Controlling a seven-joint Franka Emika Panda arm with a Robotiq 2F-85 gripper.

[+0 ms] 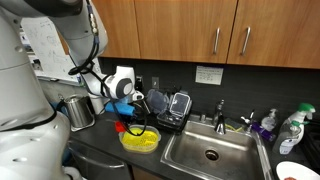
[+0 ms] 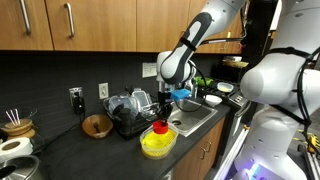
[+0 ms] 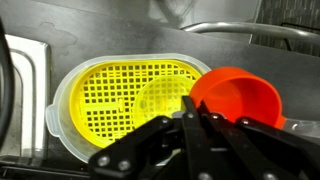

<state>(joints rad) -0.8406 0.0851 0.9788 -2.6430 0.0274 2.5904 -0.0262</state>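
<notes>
My gripper [image 3: 195, 118] is shut on the rim of an orange-red cup [image 3: 240, 96] and holds it just above a yellow oval strainer basket [image 3: 120, 100] on the dark counter. In both exterior views the gripper [image 1: 131, 118] [image 2: 160, 118] hangs over the yellow basket [image 1: 140, 141] [image 2: 157, 146] with the red cup [image 1: 122, 125] [image 2: 160, 127] at its fingertips. The basket has a yellow perforated insert inside a pale outer rim.
A steel sink [image 1: 212, 152] lies beside the basket, with a faucet [image 1: 221, 112] and bottles [image 1: 290, 130] behind it. A black dish rack [image 1: 170, 108] [image 2: 128, 112] stands at the back. A metal pot [image 1: 80, 110] and a wooden bowl [image 2: 97, 126] sit on the counter.
</notes>
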